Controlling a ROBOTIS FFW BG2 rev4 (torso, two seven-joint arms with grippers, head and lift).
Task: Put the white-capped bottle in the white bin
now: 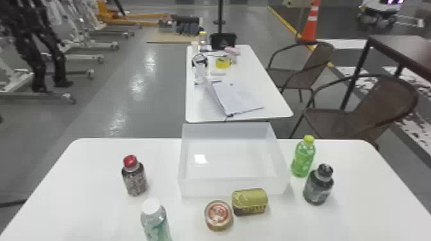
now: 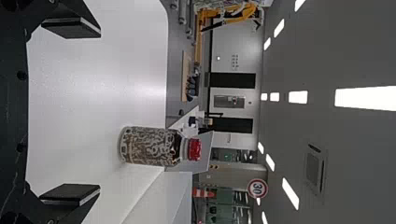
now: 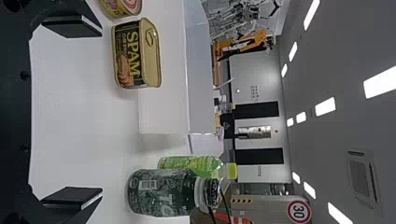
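- Left gripper (image 2: pixel 100 111): fingers spread wide with nothing between them, presumably so a bottle can pass in.
- Red-capped bottle (image 1: pixel 134 179): upright ahead of that gripper, an obstacle to skirt, I'd judge.
- White-capped bottle (image 1: pixel 156 224): upright on the table, seemingly to the left gripper's right; its sides look free for a grip, though the head view's bottom edge cuts off its base.
- Bin (image 1: pixel 234 187): beyond and between both grippers, open-topped, probably central to suit either arm.
- Round can (image 1: pixel 218 215), yellow can (image 1: pixel 250 202): left of the right gripper, before the bin; the right wrist view crops the round one.
- Right gripper (image 3: pixel 102 112): fingers spread, empty.
- Green bottle (image 1: pixel 301 160), dark bottle (image 1: pixel 317 187): ahead of it, rightward; there the dark one partly hides the green.
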